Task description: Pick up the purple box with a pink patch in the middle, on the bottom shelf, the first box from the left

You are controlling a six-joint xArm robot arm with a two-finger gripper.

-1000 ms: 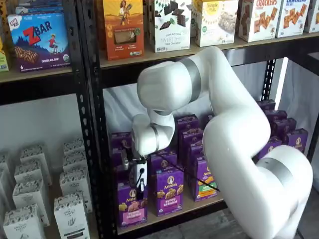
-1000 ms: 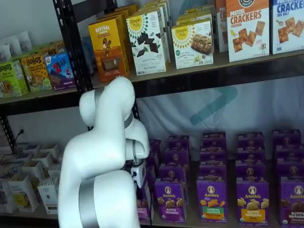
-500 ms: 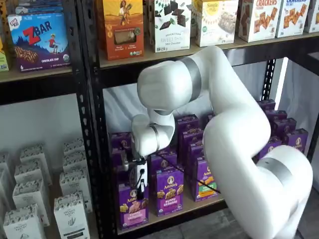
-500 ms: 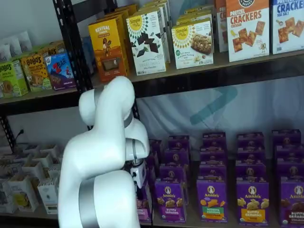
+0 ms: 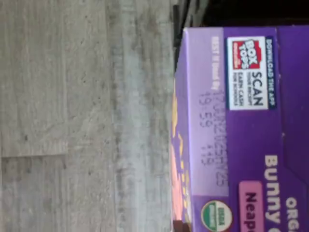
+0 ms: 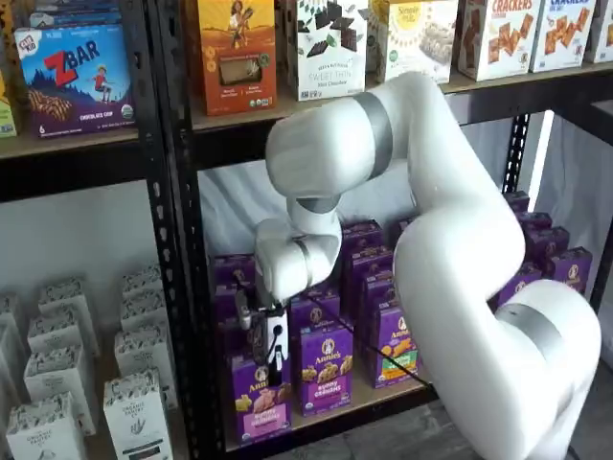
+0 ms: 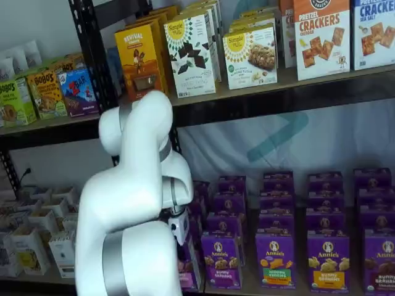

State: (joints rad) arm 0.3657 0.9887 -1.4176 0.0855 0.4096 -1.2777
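The purple box (image 6: 261, 401) stands at the left end of the front row on the bottom shelf (image 6: 383, 395), just inside the black upright (image 6: 182, 240). It is upright, long axis vertical, printed front face turned outward toward the cameras, round white logo near the top and the pink patch (image 6: 263, 419) across the lower part of that face. In a shelf view its lower edge sits forward at the shelf's front rail; whether it rests on the board or is raised clear of it cannot be told. The gripper (image 6: 273, 356) comes down from above onto the top of the box, white body over black fingers (image 6: 275, 364), with a cable beside them; the fingers are closed on the box's upper part. In a shelf view (image 7: 188, 271) only a narrow strip of the purple box shows past the white arm (image 7: 133, 203), its pink band just visible at the bottom. The wrist view shows the box's top panel (image 5: 241, 121) close up, with a Box Tops scan label, a stamped date, and a pink label at one end, above grey wood-grain flooring (image 5: 82, 116). A neighbouring purple carton (image 6: 326, 369) stands just beside the box on its right, also upright and facing outward.
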